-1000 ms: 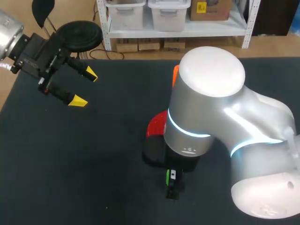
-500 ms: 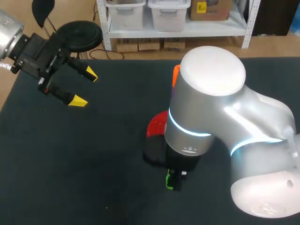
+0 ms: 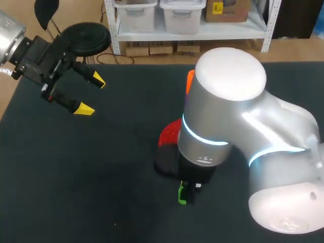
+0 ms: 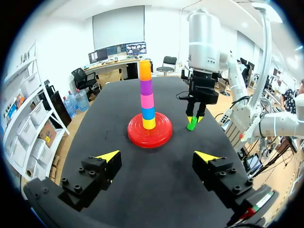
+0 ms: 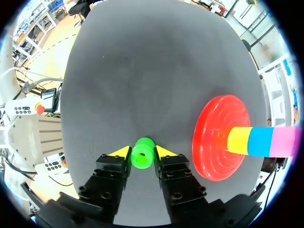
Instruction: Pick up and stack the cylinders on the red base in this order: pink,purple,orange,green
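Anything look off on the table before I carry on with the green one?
Nothing stands out. The stack on the red base stands straight, orange cylinder on top. The green cylinder sits upright between the right gripper's fingers, beside the base.

Plenty of room across the left and lower left of the head view, just dark table [image 3: 86, 172]. Centre's the tight bit: the right arm [image 3: 228, 121] bulks over the red base [image 3: 169, 132] and its tall stack [image 4: 146, 92], green cylinder [image 3: 182, 195] near the base.
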Robot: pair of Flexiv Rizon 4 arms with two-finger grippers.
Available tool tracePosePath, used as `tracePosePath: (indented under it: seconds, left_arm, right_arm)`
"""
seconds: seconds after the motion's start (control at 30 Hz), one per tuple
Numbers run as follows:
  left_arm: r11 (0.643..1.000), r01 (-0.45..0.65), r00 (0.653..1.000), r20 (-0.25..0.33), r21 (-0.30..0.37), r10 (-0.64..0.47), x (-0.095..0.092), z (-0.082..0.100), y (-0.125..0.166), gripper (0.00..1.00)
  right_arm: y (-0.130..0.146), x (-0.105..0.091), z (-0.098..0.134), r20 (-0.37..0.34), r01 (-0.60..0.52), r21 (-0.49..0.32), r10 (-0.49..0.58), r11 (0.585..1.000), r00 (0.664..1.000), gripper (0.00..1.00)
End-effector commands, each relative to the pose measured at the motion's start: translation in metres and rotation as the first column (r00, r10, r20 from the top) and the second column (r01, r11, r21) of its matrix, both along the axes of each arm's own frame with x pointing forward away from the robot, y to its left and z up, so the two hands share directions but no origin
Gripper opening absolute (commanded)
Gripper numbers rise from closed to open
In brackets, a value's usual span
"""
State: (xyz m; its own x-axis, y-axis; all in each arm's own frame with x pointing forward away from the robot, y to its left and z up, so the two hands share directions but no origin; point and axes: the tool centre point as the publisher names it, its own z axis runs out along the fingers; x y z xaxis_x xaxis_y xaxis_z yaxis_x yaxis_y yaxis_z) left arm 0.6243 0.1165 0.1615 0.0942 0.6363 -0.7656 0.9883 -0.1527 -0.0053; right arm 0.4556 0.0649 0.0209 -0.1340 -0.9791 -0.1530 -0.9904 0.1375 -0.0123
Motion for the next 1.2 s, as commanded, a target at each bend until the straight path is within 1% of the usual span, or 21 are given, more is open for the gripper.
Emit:
tracePosePath:
  seconds: [0.03,0.17,0.3,0.37,0.4,0.47,0.5,0.53,0.57,0.6,0.63,0.67,0.7,0.83,0.97,1.2]
  left_arm:
    - [1.0,-0.001,1.0,0.003,-0.001,0.001,-0.001,-0.001,0.0,1.0]
    - [1.0,-0.001,1.0,0.003,-0.001,0.001,-0.001,-0.001,0.0,1.0]
    - [1.0,-0.001,1.0,0.003,-0.001,0.001,-0.001,-0.001,0.0,1.0]
    - [1.0,-0.001,1.0,0.003,-0.001,0.001,-0.001,-0.001,0.0,1.0]
    - [1.0,-0.001,1.0,0.003,-0.001,0.001,-0.001,-0.001,0.0,1.0]
    - [1.0,-0.001,1.0,0.003,-0.001,0.001,-0.001,-0.001,0.0,1.0]
    - [1.0,-0.001,1.0,0.003,-0.001,0.001,-0.001,-0.001,0.0,1.0]
    - [1.0,-0.001,1.0,0.003,-0.001,0.001,-0.001,-0.001,0.0,1.0]
    - [1.0,-0.001,1.0,0.003,-0.001,0.001,-0.001,-0.001,0.0,1.0]
    - [1.0,-0.001,1.0,0.003,-0.001,0.001,-0.001,-0.001,0.0,1.0]
    - [1.0,-0.001,1.0,0.003,-0.001,0.001,-0.001,-0.001,0.0,1.0]
    - [1.0,-0.001,1.0,0.003,-0.001,0.001,-0.001,-0.001,0.0,1.0]
    - [1.0,-0.001,1.0,0.003,-0.001,0.001,-0.001,-0.001,0.0,1.0]
    - [1.0,-0.001,1.0,0.003,-0.001,0.001,-0.001,-0.001,0.0,1.0]
    - [1.0,-0.001,1.0,0.003,-0.001,0.001,-0.001,-0.001,0.0,1.0]
    - [1.0,-0.001,1.0,0.003,-0.001,0.001,-0.001,-0.001,0.0,1.0]
  right_arm:
    - [-0.004,0.003,0.02,-0.01,0.01,0.02,-0.01,1.0,1.0,0.0]
    - [-0.006,0.008,0.045,0.023,0.005,0.007,-0.005,1.0,1.0,0.0]
    - [-0.012,0.019,0.074,0.031,0.032,0.027,-0.033,0.999,0.999,0.0]
    - [-0.016,0.026,0.092,0.03,0.05,0.075,-0.053,0.996,0.998,0.0]
    - [-0.018,0.03,0.101,0.035,0.058,0.082,-0.061,0.995,0.998,0.0]
    - [-0.022,0.038,0.121,0.06,0.063,0.082,-0.068,0.995,0.996,0.0]
    - [-0.024,0.042,0.129,0.091,0.069,0.06,-0.074,0.996,0.993,0.0]
    - [-0.026,0.046,0.137,0.098,0.072,0.06,-0.077,0.996,0.992,0.0]
    - [-0.027,0.05,0.145,0.093,0.086,0.08,-0.093,0.993,0.991,0.0]
    - [-0.029,0.054,0.154,0.104,0.098,0.091,-0.107,0.991,0.989,0.0]
    - [-0.031,0.058,0.161,0.117,0.102,0.088,-0.112,0.991,0.987,0.0]
    - [-0.031,0.062,0.168,0.113,0.11,0.097,-0.121,0.989,0.986,0.0]
    - [-0.032,0.066,0.176,0.117,0.113,0.123,-0.127,0.986,0.985,0.0]
    - [-0.032,0.081,0.202,0.156,0.102,0.106,-0.118,0.989,0.981,0.0]
    - [-0.033,0.095,0.225,0.203,0.092,0.052,-0.1,0.994,0.974,0.0]
    - [-0.034,0.108,0.265,0.276,0.081,0.016,-0.082,0.997,0.958,0.0]
